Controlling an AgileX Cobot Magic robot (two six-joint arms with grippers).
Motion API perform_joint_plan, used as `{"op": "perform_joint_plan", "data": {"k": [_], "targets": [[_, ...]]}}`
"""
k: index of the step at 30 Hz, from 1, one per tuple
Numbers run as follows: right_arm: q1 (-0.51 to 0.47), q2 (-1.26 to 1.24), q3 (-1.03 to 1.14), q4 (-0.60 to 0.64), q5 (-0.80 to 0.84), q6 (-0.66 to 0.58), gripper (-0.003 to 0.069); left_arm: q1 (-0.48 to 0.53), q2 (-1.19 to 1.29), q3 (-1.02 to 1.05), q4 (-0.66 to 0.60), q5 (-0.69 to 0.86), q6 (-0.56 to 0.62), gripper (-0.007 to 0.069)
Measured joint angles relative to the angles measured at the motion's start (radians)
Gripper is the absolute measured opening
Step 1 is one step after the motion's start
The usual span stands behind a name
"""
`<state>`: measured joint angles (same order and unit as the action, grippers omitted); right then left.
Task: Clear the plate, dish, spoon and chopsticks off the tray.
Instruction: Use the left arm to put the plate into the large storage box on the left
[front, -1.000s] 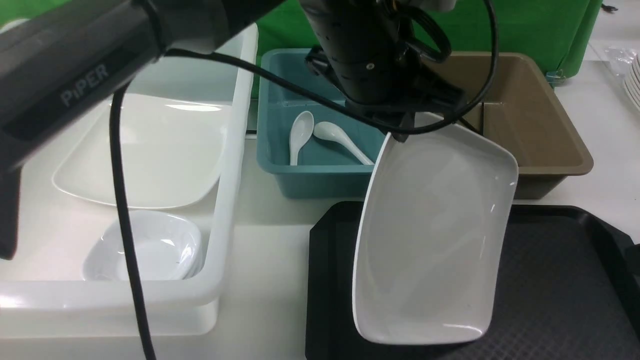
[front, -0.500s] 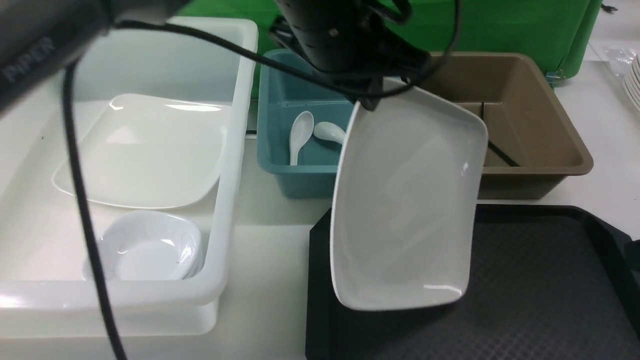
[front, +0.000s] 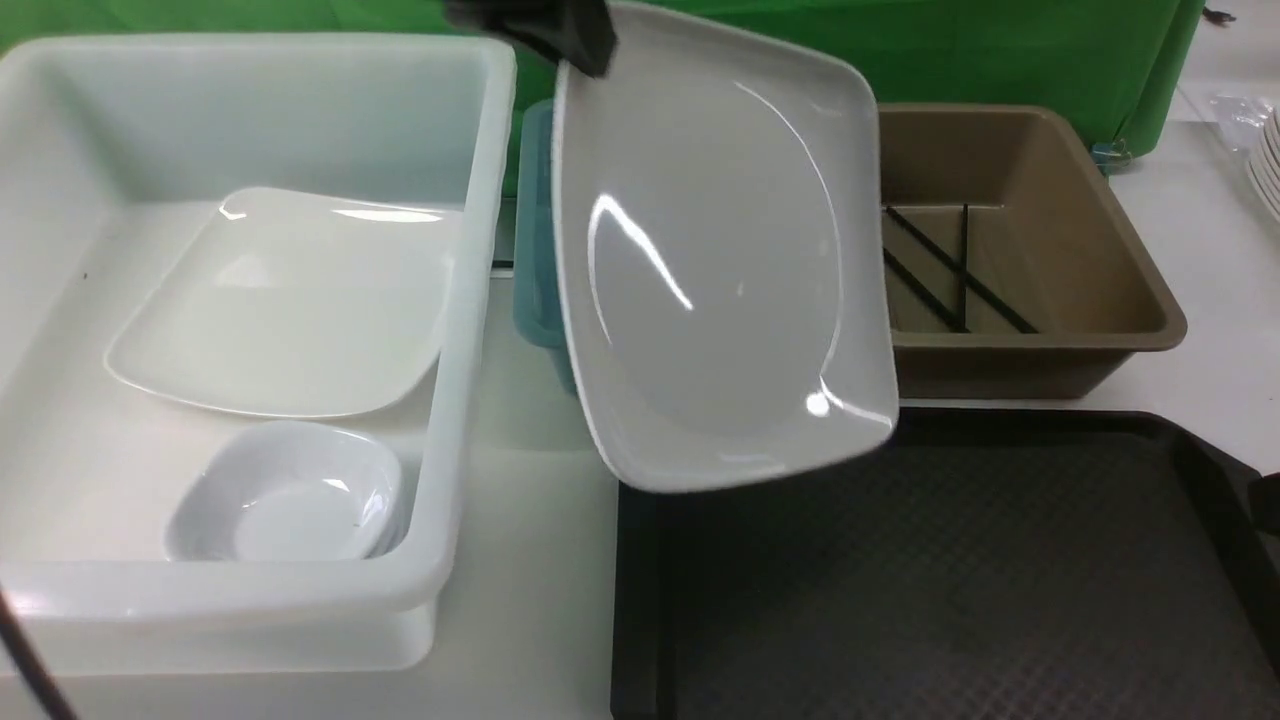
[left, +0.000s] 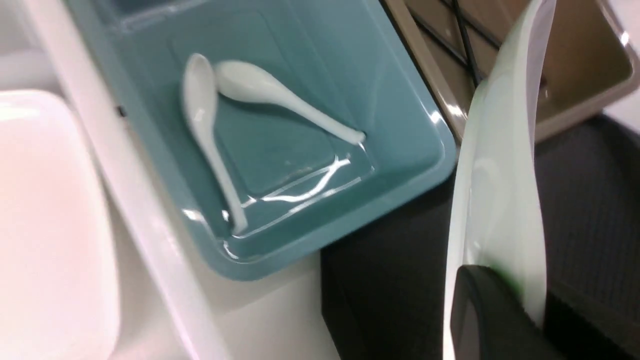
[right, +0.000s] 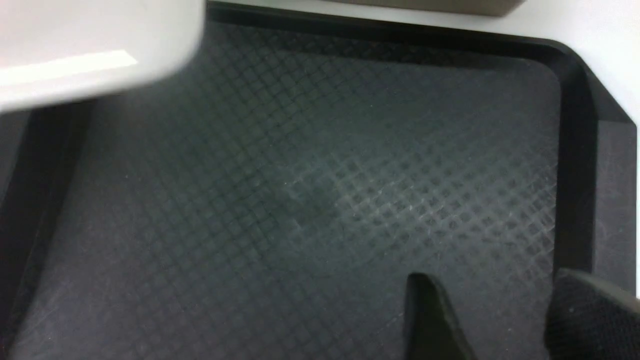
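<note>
Tabletop (front: 530, 500) pale, backdrop (front: 1000, 50) green; left end effector (front: 575, 40) grips plate (front: 720, 270) over tray (front: 1000, 600); right end effector (right: 505, 320) gapes empty.

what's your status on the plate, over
Left gripper shut on plate, right gripper open above tray. Held tilted in the air, off the tray. White tub wall beside it.
</note>
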<state>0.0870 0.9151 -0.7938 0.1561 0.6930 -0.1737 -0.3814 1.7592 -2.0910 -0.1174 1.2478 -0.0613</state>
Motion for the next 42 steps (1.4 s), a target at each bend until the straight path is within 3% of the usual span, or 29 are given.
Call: {"op": "perform_joint_plan", "data": {"k": [5, 15, 24, 30, 37, 42], "targets": [[0.000, 0.000, 0.000, 0.000, 0.000, 0.000, 0.0356, 0.149, -0.055, 0.000, -0.080, 0.000, 0.025, 0.0023], [0.000, 0.000, 0.000, 0.000, -0.016, 0.000, 0.0356, 0.632, -0.170, 0.000, -0.288, 0.000, 0.083, 0.0023], [0.000, 0.000, 0.000, 0.000, -0.029, 0.000, 0.0356, 0.903, -0.159, 0.007, -0.314, -0.010, 0.107, 0.0027], [0.000, 0.000, 0.000, 0.000, -0.029, 0.000, 0.0356, 0.924, -0.159, 0.129, -0.328, -0.122, 0.112, 0.0027], [0.000, 0.000, 0.000, 0.000, -0.029, 0.000, 0.0356, 0.924, -0.153, 0.530, -0.516, -0.441, 0.211, 0.0028], [0.000, 0.000, 0.000, 0.000, -0.041, 0.000, 0.0356, 0.924, -0.131, 0.695, -0.639, -0.609, 0.311, 0.0028]]}}
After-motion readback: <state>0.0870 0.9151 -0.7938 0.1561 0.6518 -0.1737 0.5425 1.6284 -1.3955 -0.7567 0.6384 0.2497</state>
